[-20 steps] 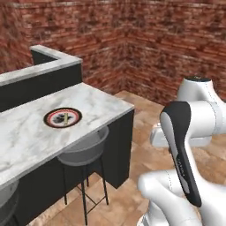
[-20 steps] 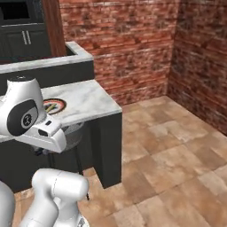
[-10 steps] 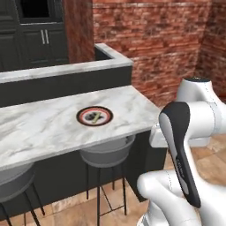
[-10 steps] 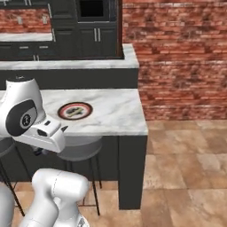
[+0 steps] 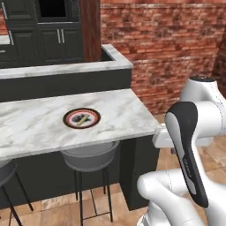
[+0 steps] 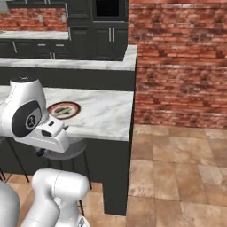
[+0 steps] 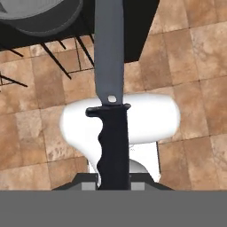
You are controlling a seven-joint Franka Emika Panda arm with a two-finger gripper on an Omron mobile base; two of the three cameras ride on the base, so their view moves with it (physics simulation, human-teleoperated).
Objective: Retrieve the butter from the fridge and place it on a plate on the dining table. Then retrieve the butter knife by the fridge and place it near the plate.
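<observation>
The butter knife [image 7: 113, 133] has a black handle and a grey blade that points away from the hand, over the tiled floor. My gripper [image 7: 114, 182] is shut on its handle. The plate [image 5: 81, 118] [image 6: 64, 110] lies on the dining table [image 5: 123, 110] [image 6: 108, 116], with the butter [image 5: 82, 120] [image 6: 62, 110] on it as a small yellowish stick. In both base views the arm is folded in front of the table's near edge. The fridge is out of view.
Round grey stools [image 5: 90, 156] [image 7: 40, 15] stand under the table's near edge. A raised marble-topped ledge [image 5: 66, 68] runs behind the table, with dark cabinets [image 6: 88, 42] beyond. A brick wall [image 5: 163, 48] closes the right side, and the tiled floor [image 6: 177, 177] lies open there.
The whole picture has shifted in both base views, so the base has turned. The table and plate now sit more squarely ahead. The arm's pose and its grip look unchanged.
</observation>
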